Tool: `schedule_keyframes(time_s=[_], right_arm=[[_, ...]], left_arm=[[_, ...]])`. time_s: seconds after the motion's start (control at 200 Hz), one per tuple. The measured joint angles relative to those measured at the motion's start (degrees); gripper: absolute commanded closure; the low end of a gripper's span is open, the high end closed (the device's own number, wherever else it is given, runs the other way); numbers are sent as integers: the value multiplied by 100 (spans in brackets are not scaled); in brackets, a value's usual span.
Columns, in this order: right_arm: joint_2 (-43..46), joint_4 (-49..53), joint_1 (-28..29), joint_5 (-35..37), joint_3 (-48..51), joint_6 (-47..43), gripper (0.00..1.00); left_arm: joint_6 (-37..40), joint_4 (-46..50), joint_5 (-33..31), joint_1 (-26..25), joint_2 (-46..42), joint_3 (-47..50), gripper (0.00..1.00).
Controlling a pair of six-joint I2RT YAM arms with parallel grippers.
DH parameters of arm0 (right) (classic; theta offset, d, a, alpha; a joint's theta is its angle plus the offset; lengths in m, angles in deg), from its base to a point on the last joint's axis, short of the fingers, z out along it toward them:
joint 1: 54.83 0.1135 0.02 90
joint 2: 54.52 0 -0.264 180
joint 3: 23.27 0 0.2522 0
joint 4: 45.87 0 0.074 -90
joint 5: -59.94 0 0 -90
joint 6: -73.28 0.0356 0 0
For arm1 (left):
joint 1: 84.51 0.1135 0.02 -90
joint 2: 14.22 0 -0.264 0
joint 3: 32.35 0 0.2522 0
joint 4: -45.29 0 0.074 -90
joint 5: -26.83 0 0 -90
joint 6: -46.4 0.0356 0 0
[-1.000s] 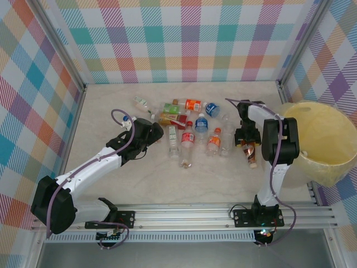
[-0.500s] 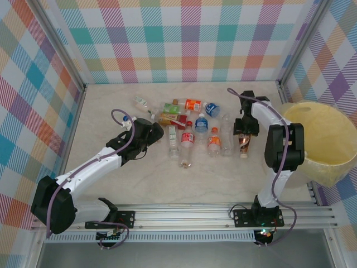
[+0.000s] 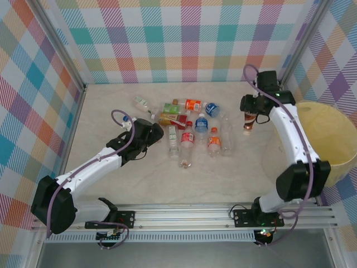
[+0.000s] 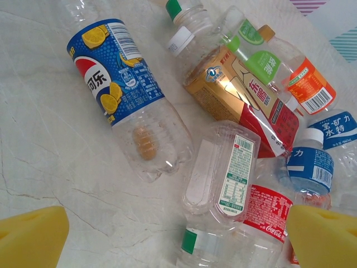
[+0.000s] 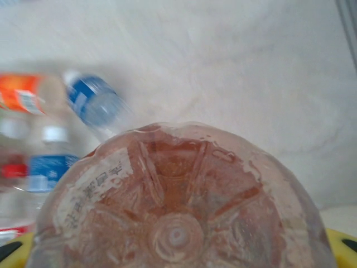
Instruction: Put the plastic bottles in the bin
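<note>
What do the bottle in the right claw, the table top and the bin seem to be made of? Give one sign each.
Bottle: thin clear plastic, glossy; moulded ribbed base, brownish tint.
Table top: pale stone-look, faint veins; marble or laminate, unclear.
Bin: pale yellow, matte, smooth-walled; probably plastic.

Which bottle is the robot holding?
The brownish bottle, pinched in the right fingers near the bin. The other bottles all lie spread out on the table.

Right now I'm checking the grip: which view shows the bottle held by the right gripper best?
Right wrist: the ribbed base of the reddish bottle looms close, between yellow pads at the lower corners. Top external shows it small, hanging from the right gripper, left of the bin.
</note>
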Motion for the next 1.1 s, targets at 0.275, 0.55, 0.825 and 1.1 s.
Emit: schedule_keyframes(time_s=[0.275,0.55,0.825,1.1], right_arm=[[1414,-946,-7,-396,-79,2,49],[1943,-1091,-621,-24,-302,0,50],[2031,-645,-1947,181,-664,-61,52],[2031,105,-2763,734,-520,-330,51]], left_arm=[[-59,0,44,0,2,2,0],[-68,-7,107,7,2,2,0],[-79,-129,151,9,55,2,0],[-79,-127,256,9,227,-125,0]])
